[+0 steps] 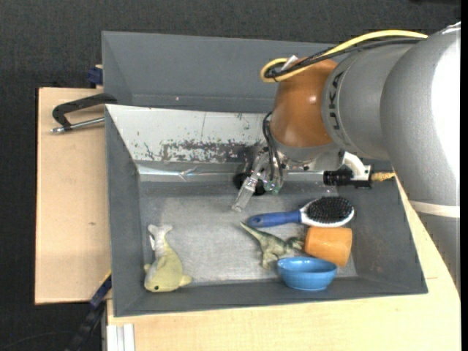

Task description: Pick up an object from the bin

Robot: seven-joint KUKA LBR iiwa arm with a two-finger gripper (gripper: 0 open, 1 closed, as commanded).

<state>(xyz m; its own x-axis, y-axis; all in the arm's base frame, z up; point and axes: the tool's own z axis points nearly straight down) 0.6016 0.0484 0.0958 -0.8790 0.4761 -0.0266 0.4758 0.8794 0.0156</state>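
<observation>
The jaws hang low toward the far side of the bin (121,218), over bare floor close to the back wall. Whether they stand wide or narrow I cannot tell. The nearest thing is a hairbrush (307,215), lying just to their near right with its blue handle pointing left toward them. It looks light, stiff and rather smooth, so the slim handle, taken across its middle, seems the best hold. A green toy dinosaur (274,246), an orange cup (329,244) and a blue bowl (307,273) crowd it. A pale plush fish (165,268) lies well apart at the near left, soft and easy to pinch.
</observation>
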